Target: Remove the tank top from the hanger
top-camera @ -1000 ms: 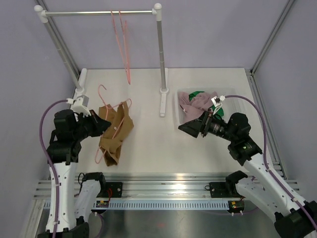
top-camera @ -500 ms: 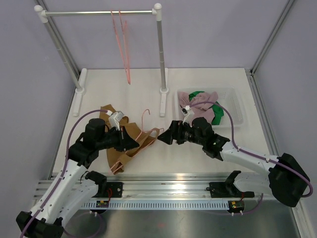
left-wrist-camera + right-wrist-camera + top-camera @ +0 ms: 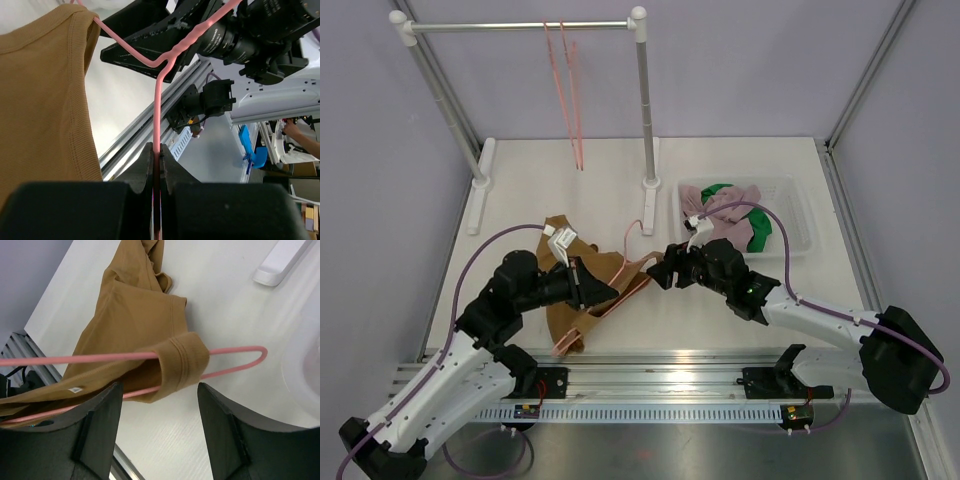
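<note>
The tan tank top (image 3: 570, 295) hangs from a pink hanger (image 3: 632, 268) held just above the table's middle. My left gripper (image 3: 608, 291) is shut on the hanger's thin wire (image 3: 157, 100); the top's ribbed cloth (image 3: 45, 100) drapes to its left. My right gripper (image 3: 660, 273) faces it from the right, open. In the right wrist view one tan shoulder strap (image 3: 186, 362) loops over the hanger's arm (image 3: 235, 357), just ahead of the gap between the black fingers (image 3: 100, 425), which do not touch it. The rest of the top (image 3: 135, 315) trails toward the table.
A rail rack (image 3: 520, 25) at the back carries two pink hangers (image 3: 568, 90); its right post (image 3: 645, 110) and white foot (image 3: 280, 262) stand close by. A clear bin (image 3: 790, 190) with pink and green clothes sits at the right. A metal rail (image 3: 660, 385) runs along the front.
My left arm has carried the hanger and top from the left toward the middle. My right arm has come down to the hanger's strap end, its jaws narrowing.
</note>
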